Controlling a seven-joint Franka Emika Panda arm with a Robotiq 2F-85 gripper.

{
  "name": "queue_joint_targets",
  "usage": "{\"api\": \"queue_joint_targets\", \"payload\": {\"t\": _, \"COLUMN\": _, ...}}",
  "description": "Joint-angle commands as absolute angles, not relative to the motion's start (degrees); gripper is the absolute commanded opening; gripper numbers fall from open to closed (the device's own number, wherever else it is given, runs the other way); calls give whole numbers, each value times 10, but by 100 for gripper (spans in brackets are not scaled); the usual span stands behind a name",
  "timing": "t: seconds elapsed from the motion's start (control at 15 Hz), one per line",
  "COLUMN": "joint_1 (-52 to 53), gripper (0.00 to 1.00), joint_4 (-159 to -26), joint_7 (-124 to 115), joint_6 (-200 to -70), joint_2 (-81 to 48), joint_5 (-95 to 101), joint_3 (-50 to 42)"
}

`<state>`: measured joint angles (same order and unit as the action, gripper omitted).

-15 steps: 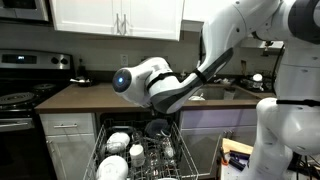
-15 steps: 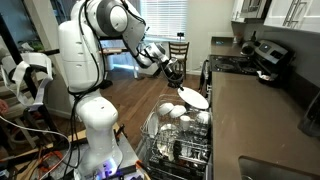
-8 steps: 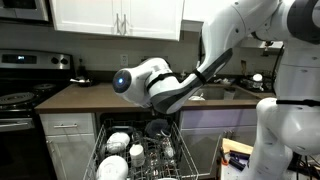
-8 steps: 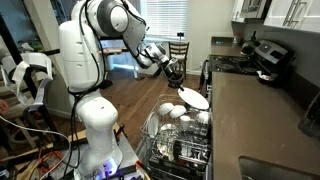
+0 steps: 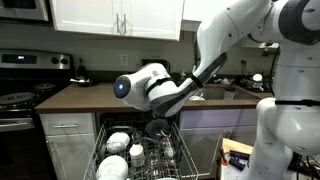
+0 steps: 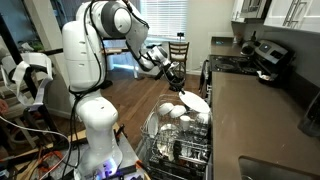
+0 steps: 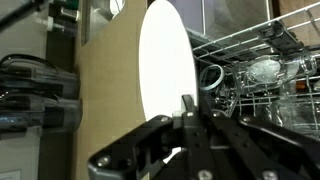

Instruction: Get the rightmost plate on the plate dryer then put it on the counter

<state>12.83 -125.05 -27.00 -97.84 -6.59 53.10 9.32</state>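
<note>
Clamped tight on the upper rim of the white plate (image 7: 165, 60) with the gripper (image 7: 187, 108), jaws all but closed. Held on edge, sloping down from the fingertips. Off to the gripper's right: plate dryer (image 7: 245, 40), glassware (image 7: 262, 72) inside. Off to the gripper's left, tan counter.

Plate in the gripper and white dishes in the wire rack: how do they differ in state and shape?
The plate is clamped at its rim by the shut gripper; the white dishes rest free in the plate dryer. The plate is at the rack's side next to the counter; the white dishes sit nearer its middle. The plate looks flat and broad; the white dishes look rounded, like bowls. Both are white.
</note>
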Motion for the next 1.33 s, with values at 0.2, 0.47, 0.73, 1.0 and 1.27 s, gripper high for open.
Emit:
{"api": "queue_joint_targets", "payload": {"t": 0.2, "joint_1": 124, "gripper": 1, "joint_4": -1252, "joint_7": -291, "joint_6": -972, "joint_2": -64, "joint_5": 577, "joint_3": 87}}
{"api": "queue_joint_targets", "payload": {"t": 0.47, "joint_1": 121, "gripper": 1, "joint_4": -1257, "joint_7": -305, "joint_6": -980, "joint_2": -62, "joint_5": 606, "joint_3": 84}}
{"api": "queue_joint_targets", "payload": {"t": 0.73, "joint_1": 115, "gripper": 1, "joint_4": -1259, "joint_7": -315, "joint_6": -999, "joint_2": -64, "joint_5": 631, "joint_3": 78}}
{"api": "queue_joint_targets", "payload": {"t": 1.0, "joint_1": 105, "gripper": 1, "joint_4": -1265, "joint_7": -325, "joint_6": -1035, "joint_2": -63, "joint_5": 654, "joint_3": 71}}
{"api": "queue_joint_targets", "payload": {"t": 1.27, "joint_1": 95, "gripper": 1, "joint_4": -1270, "joint_7": -335, "joint_6": -1072, "joint_2": -62, "joint_5": 675, "joint_3": 64}}
